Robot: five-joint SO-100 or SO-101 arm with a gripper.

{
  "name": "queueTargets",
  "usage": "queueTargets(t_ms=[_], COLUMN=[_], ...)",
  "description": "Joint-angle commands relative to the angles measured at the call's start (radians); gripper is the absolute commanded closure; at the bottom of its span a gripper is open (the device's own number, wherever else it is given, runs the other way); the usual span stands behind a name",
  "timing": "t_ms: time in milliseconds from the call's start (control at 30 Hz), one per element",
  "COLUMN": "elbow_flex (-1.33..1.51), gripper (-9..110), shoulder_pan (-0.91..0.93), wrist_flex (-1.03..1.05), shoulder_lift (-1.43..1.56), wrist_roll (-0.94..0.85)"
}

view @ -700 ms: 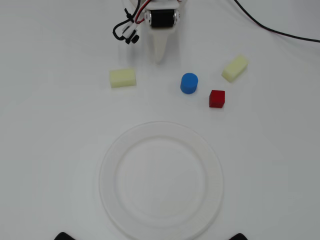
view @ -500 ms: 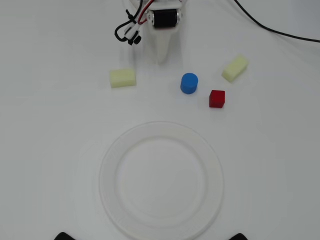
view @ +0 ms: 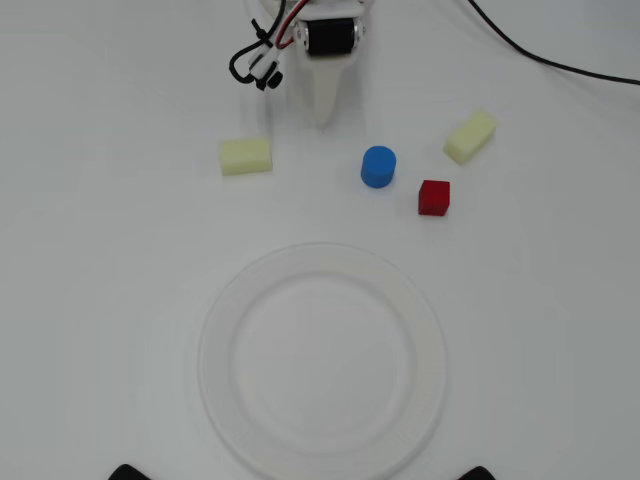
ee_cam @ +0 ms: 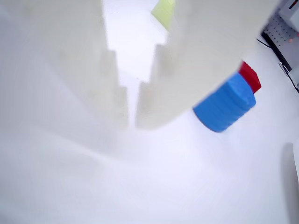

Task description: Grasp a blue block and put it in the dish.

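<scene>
Overhead view: blue block (view: 378, 166) standing on the white table (view: 100, 300), at about one o'clock from the dish (view: 322, 359) and well apart from its rim. Red cube (view: 434, 197) near the block at four o'clock. One pale yellow block (view: 470, 136) at two o'clock, another (view: 246, 155) far off at nine o'clock. Gripper (view: 322, 118) near the block at ten o'clock, apart from it. Wrist view: fingers (ee_cam: 196, 70) nearly together, only a narrow slit between, grasping nothing; blue block (ee_cam: 225, 106) beside them at three o'clock, red cube (ee_cam: 250, 76) behind
</scene>
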Motion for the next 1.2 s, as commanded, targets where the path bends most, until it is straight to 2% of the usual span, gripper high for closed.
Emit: queueTargets(t_ms=[0,200,500,667,867,1167], elbow_flex=[0.094,-0.041,-0.545,-0.758,-0.963,-1.052], gripper=[101,99,92,88,79,73], shoulder_pan=[0.002,0.011,0.063,-0.006,-0.087,-0.198], wrist_flex=[0.064,0.048,-0.072,-0.075,-0.086,-0.135], shoulder_lift=[0.170,0.083,-0.724,-0.936,-1.167,-1.434], wrist_roll=[0.002,0.009,-0.002,-0.014,0.061,0.141])
